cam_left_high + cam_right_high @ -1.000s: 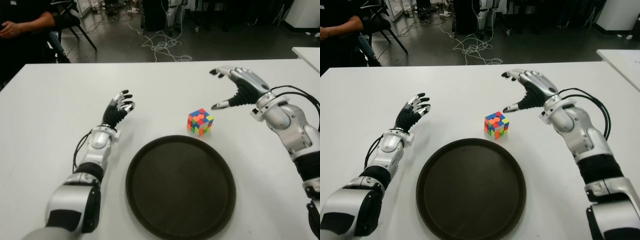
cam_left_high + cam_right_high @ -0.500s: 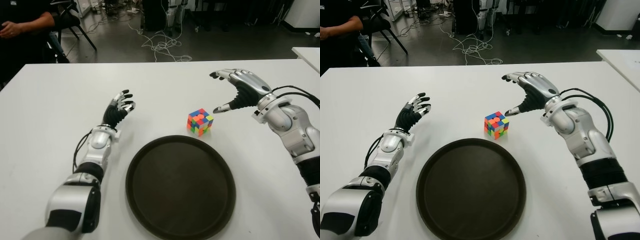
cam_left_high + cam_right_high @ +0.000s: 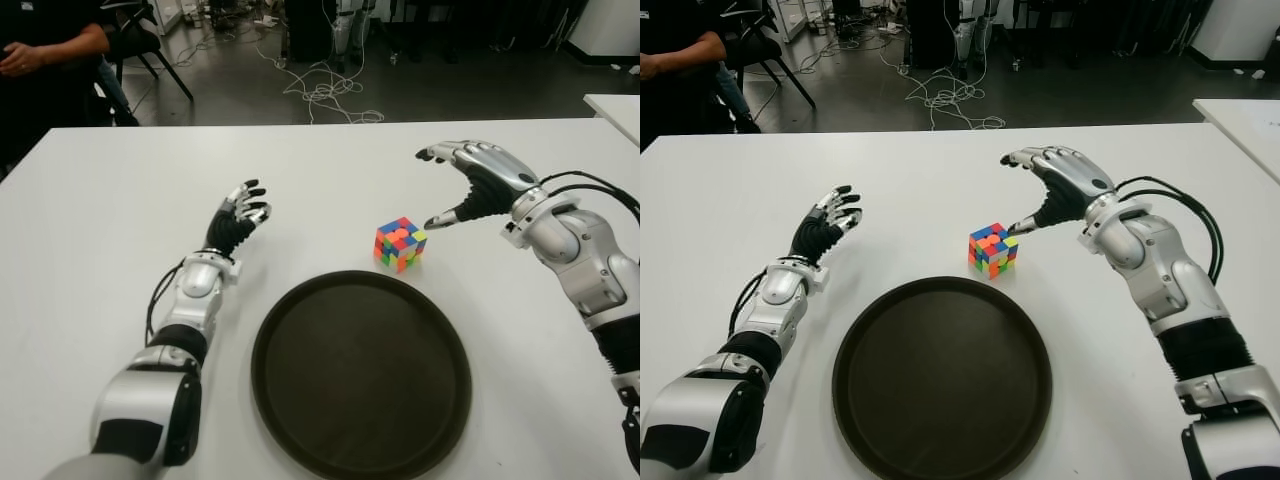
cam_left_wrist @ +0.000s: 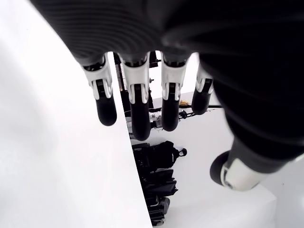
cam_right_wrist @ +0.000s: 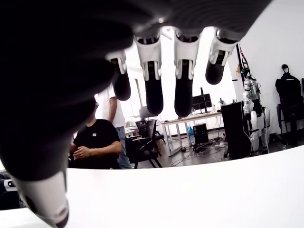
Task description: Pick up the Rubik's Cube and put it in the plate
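Left eye view: Rubik's Cube (image 3: 400, 244) just beside spread right hand (image 3: 478, 182), seemingly untouched.

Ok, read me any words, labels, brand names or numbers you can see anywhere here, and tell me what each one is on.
None: no readable text in any view.
Cube: coloured stickers only, no lettering.
Plate: plain and dark, no mark.
Table: bare white, no label.
Right hand, open beside the cube, and left hand, open left of the plate: no visible branding.
Background room: any signs are too small to read.
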Robot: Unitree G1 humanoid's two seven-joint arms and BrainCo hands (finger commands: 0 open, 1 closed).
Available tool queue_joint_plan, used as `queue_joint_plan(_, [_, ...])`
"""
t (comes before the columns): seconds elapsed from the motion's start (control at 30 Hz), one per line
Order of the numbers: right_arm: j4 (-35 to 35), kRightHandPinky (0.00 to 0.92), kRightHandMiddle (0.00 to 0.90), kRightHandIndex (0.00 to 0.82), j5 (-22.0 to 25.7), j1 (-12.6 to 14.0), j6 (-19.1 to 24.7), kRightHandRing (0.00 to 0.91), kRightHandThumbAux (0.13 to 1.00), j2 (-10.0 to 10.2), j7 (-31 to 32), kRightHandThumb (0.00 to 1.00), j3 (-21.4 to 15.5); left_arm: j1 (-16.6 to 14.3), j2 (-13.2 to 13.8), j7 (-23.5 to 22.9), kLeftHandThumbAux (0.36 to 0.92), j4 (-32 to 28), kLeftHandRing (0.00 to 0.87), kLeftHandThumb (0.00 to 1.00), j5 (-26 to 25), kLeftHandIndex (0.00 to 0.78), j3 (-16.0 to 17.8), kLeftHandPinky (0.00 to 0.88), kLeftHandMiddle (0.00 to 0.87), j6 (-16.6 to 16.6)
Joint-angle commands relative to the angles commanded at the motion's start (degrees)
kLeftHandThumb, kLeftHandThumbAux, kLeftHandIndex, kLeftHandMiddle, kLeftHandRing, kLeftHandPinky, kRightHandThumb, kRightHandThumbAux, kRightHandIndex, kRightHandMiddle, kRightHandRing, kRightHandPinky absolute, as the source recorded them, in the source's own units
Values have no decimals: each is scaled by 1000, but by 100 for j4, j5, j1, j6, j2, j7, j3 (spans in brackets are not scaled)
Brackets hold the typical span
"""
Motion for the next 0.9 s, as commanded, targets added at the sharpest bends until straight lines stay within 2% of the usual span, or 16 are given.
queue_joint_plan(0.2, [100, 166, 268, 210, 34, -22, -151, 252, 773, 11, -24, 0, 21, 0, -10, -2, 674, 5, 190, 165, -15, 121, 12, 175, 185, -18])
queue_joint_plan(0.37, [335, 181, 291, 212, 22, -117, -227, 282, 777, 124, -50, 0, 108, 0, -6, 23, 674, 9, 184, 148, 19, 121, -13, 157, 178, -21])
queue_joint_plan(0.57, [636, 94, 206, 167, -4, -223, -365, 190, 741, 224, -133, 0, 230, 14, -3, 52, 667, -1, 183, 143, 45, 121, -38, 139, 187, -68])
queue_joint_plan(0.77, [841, 93, 164, 139, 5, -298, -503, 156, 738, 269, -137, 0, 323, 14, -19, 71, 674, 4, 193, 158, 31, 125, -35, 178, 191, -102])
queue_joint_plan(0.9, [887, 92, 153, 130, -11, -318, -519, 146, 731, 290, -105, 0, 355, 15, -27, 106, 661, 6, 193, 161, 30, 126, -31, 164, 188, -86])
